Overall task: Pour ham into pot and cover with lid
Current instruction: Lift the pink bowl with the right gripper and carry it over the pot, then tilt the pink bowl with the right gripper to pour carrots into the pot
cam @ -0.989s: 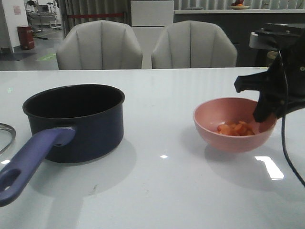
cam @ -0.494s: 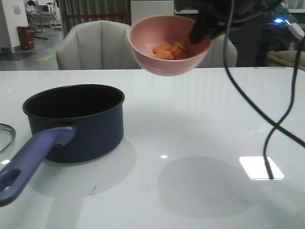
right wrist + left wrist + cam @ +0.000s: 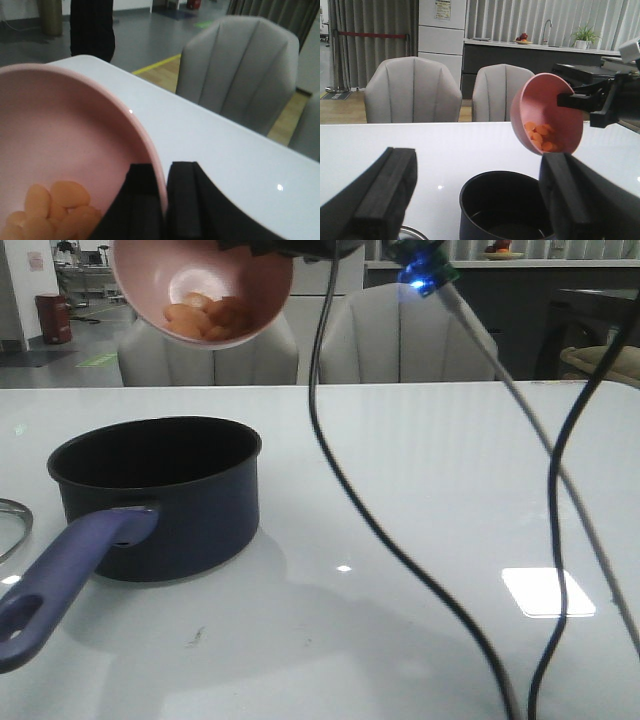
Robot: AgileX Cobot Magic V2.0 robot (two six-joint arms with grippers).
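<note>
The dark navy pot (image 3: 160, 490) stands on the white table at the left, its purple-blue handle (image 3: 60, 580) pointing toward me. The inside looks empty in the left wrist view (image 3: 502, 205). My right gripper (image 3: 164, 170) is shut on the rim of the pink bowl (image 3: 200, 290) and holds it tilted high above the pot. The orange-pink ham (image 3: 205, 315) still lies in the bowl (image 3: 547, 120). My left gripper (image 3: 480, 200) is open and empty, near the pot. Only an edge of the lid (image 3: 10, 525) shows, flat on the table to the left of the pot.
Two grey chairs (image 3: 210, 335) stand behind the table's far edge. The right arm's black cables (image 3: 330, 440) hang across the middle and right of the front view. A bright light reflection (image 3: 545, 590) lies on the table at the right.
My right gripper has lifted the pink bowl off the table at the right, carried it up and left to above the pot, and tilted it. The pot has not moved.
</note>
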